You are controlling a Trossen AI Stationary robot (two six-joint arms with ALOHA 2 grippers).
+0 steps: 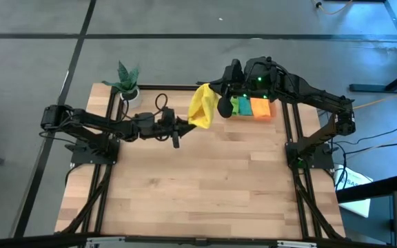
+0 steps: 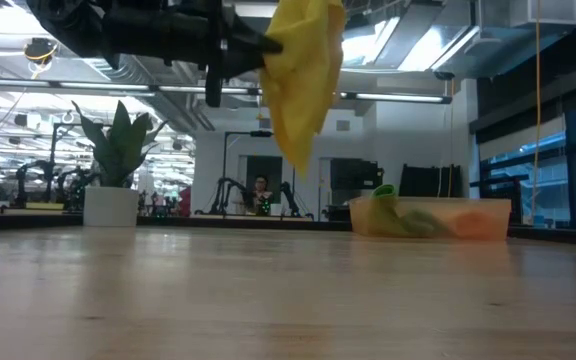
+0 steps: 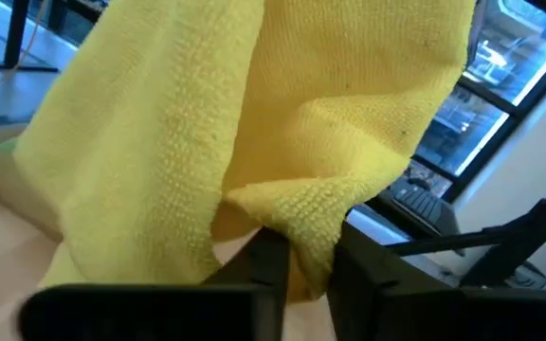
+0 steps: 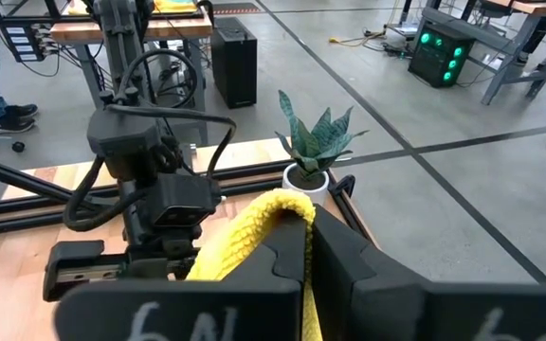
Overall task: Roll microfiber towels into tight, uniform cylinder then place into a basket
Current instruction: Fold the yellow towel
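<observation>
Pale wooden surface (image 1: pixel 205 186) lies bare below the yellow towel (image 1: pixel 202 105), which hangs unrolled in the air beside the translucent basket (image 1: pixel 262 109). Left hand (image 1: pixel 185 125) and right hand (image 1: pixel 220 103) each pinch an edge. If either pinch loosens, I reckon the cloth drops crumpled.

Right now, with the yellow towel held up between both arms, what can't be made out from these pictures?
- Basket: how its towels lie is unclear; in the low view the translucent wall blurs them, and in the high view the right gripper overlaps that end.
- Left gripper: the towel covers its fingertips.
</observation>
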